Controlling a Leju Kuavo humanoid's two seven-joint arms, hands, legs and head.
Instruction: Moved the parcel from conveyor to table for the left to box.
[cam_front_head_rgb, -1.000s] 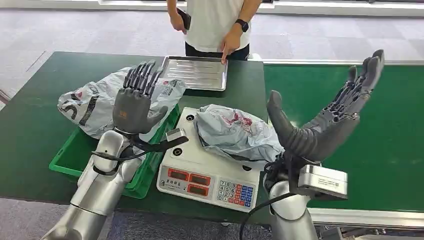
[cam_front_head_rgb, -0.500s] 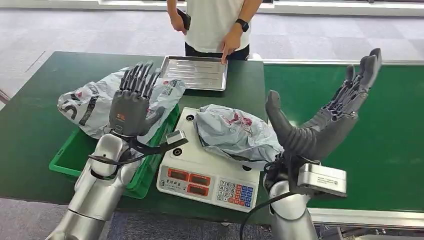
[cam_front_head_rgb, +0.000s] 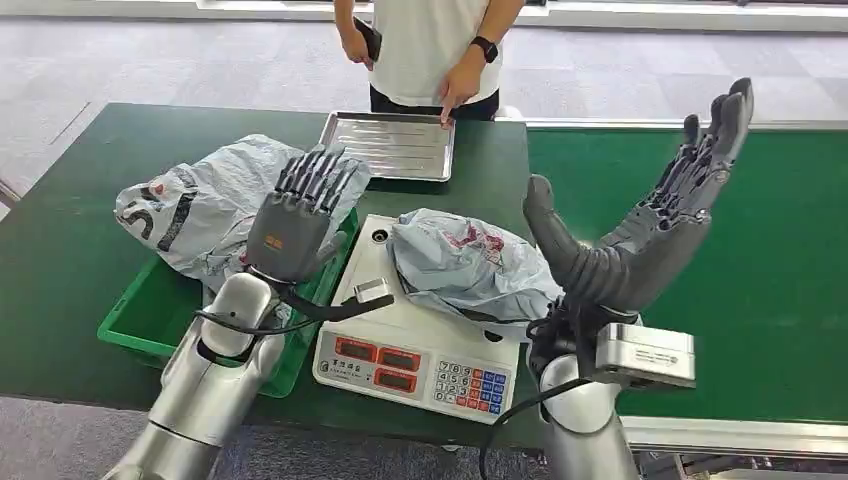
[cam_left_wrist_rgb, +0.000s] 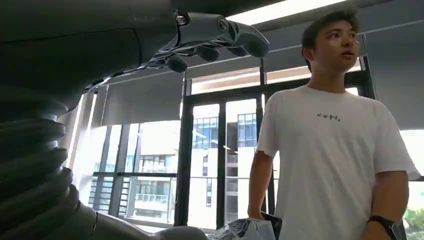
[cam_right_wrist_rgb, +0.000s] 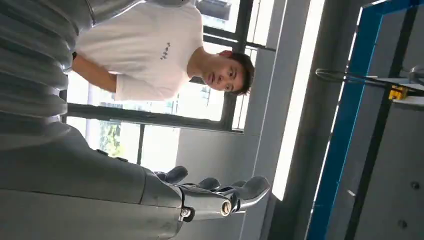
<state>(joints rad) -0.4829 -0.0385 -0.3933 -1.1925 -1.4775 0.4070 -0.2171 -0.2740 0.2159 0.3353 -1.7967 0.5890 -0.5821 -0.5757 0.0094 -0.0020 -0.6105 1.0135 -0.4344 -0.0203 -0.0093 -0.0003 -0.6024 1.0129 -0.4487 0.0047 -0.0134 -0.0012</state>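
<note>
A crumpled grey parcel bag (cam_front_head_rgb: 465, 265) with red print lies on the platform of a white scale (cam_front_head_rgb: 415, 340). My right hand (cam_front_head_rgb: 640, 235) is raised just right of it, palm turned toward the bag, fingers spread and holding nothing. My left hand (cam_front_head_rgb: 297, 218) hovers over the right edge of the green bin (cam_front_head_rgb: 140, 318), fingers straight and apart, holding nothing. A second grey bag (cam_front_head_rgb: 205, 205) rests in that bin. In the wrist views, the fingers (cam_left_wrist_rgb: 220, 37) of the left hand and the fingers (cam_right_wrist_rgb: 220, 195) of the right hand stretch out against the ceiling.
A person in a white T-shirt (cam_front_head_rgb: 430, 45) stands at the table's far side, one finger on a metal tray (cam_front_head_rgb: 392, 145). The green conveyor belt (cam_front_head_rgb: 770, 270) runs to the right of the scale. The scale's keypad (cam_front_head_rgb: 474, 386) faces me.
My left hand has moved right and slightly down, from over the bag in the bin toward the scale. My right hand has lifted a little and stays spread.
</note>
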